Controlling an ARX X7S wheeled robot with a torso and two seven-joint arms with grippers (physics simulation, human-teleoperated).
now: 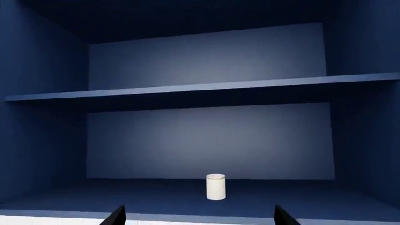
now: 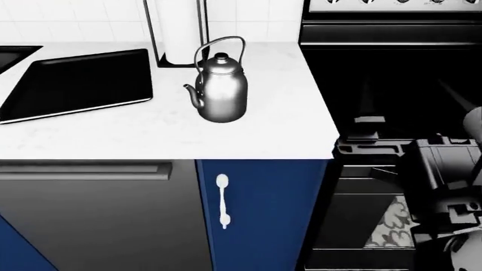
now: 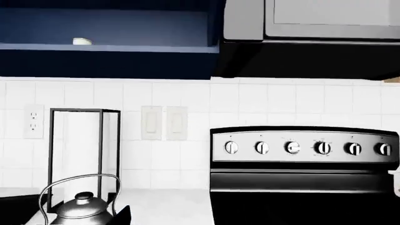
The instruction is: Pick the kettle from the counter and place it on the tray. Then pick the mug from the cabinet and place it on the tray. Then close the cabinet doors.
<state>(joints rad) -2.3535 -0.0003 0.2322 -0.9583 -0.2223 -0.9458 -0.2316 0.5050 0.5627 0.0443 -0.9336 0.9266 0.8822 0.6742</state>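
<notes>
Both open left jaws frame the distant mug (image 1: 216, 186).

I see worktop (image 2: 286, 130) | tray (image 2: 75, 84) at left edge | kettle (image 2: 220, 84) mid | mug (image 1: 215, 186) on cabinet shelf (image 1: 300, 199)

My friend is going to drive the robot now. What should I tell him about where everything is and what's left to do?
Left end effector: up at the open cabinet, empty; only two dark fingertips show, wide apart, so it looks open.
Right end effector: low beside the stove, holding nothing visible; open or shut is unclear.
Kettle: upright on the counter, just right of the tray, not on it.
Mug: on the cabinet's bottom shelf, untouched.
Tray: nothing on it.
Done: nothing yet.
Left: kettle onto tray, mug onto tray, close the cabinet doors.
</notes>
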